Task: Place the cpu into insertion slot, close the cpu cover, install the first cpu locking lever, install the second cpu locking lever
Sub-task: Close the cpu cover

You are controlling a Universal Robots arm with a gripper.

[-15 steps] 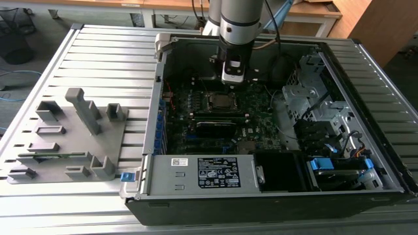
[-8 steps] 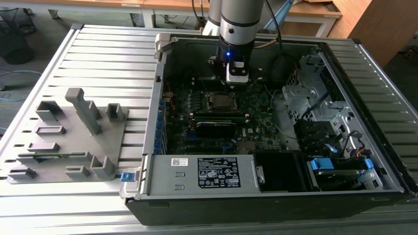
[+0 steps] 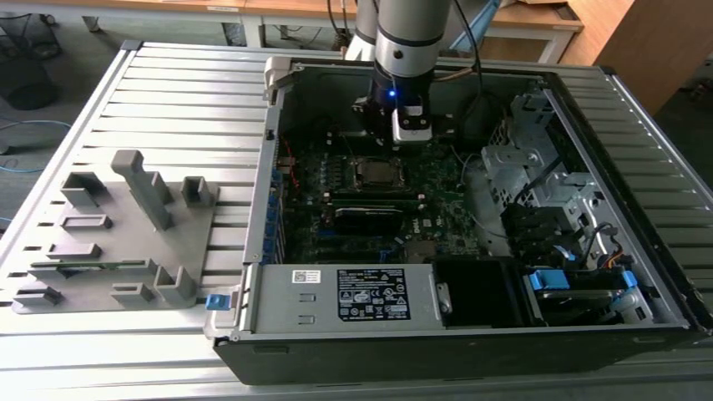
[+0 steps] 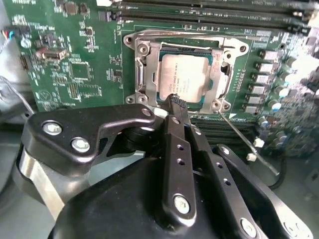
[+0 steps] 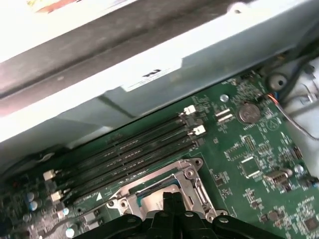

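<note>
Closest to the lens in the second wrist view, the gripper has its black fingers drawn together into one narrow tip, with nothing seen between them. That tip sits at the edge of the insertion slot on the side nearest the gripper. It looks to touch the metal there, though contact is hard to confirm. Within the slot lies the cpu, its pale silver face up and level. Over the slot's rim the cpu cover lies flat, its window framing the chip. Along the slot's far edge from the gripper runs one locking lever, close against the frame. From the slot's corner just beside the fingertip a second locking lever, a thin wire, slants away across the green circuit board, apart from the frame. Beyond the slot's far edge, in the first wrist view, long black memory slots run side by side. In the exterior view the arm stands upright above the slot inside an open computer case, and a grey fixture tray rests well apart from the slot, outside the case
</note>
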